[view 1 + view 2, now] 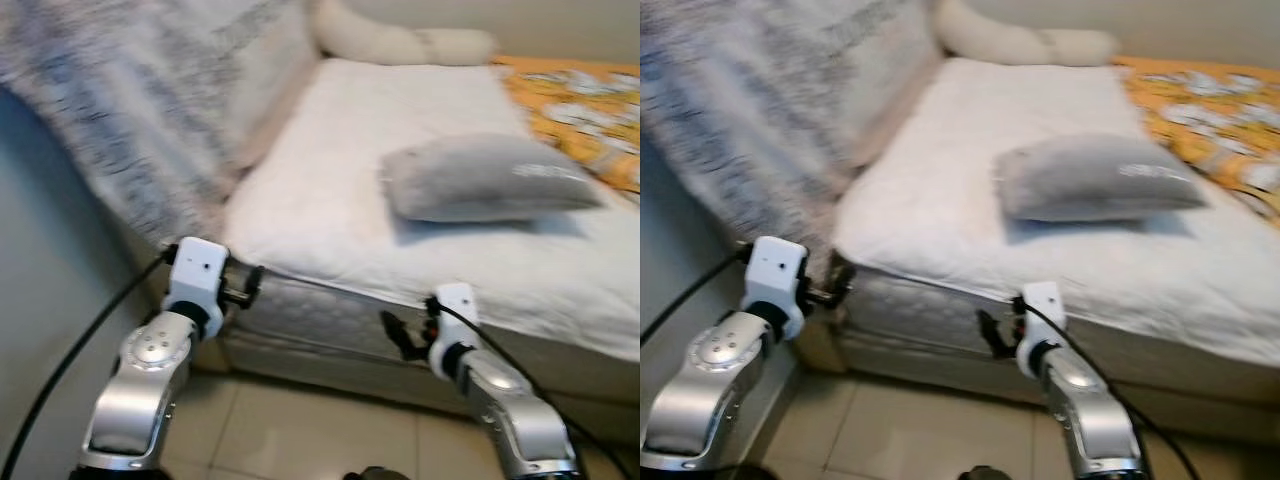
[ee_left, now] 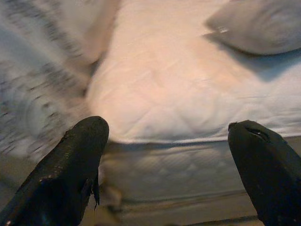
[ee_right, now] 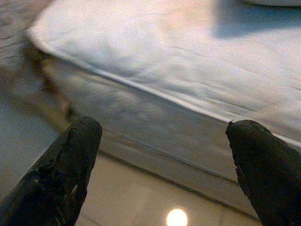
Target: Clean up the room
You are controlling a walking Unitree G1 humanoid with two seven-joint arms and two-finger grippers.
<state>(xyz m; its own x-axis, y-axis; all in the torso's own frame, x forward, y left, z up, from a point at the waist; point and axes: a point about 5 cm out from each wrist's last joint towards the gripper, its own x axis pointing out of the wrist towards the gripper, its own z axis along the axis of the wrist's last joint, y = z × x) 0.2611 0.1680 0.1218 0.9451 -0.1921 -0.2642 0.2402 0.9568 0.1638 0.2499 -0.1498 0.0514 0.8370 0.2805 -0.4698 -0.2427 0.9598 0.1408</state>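
Ahead, the grey pillow (image 1: 487,178) lies on the bed (image 1: 330,190), beyond the right end effector (image 1: 403,335).

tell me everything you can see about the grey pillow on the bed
The grey pillow is soft, plump and roughly rectangular, with what looks like a smooth fabric cover and a faint lighter patch near one end. It lies flat on the white mattress, casting a shadow on the side facing the robot. Neither gripper touches it. The orange patterned blanket lies just beyond it; blur hides whether they touch.
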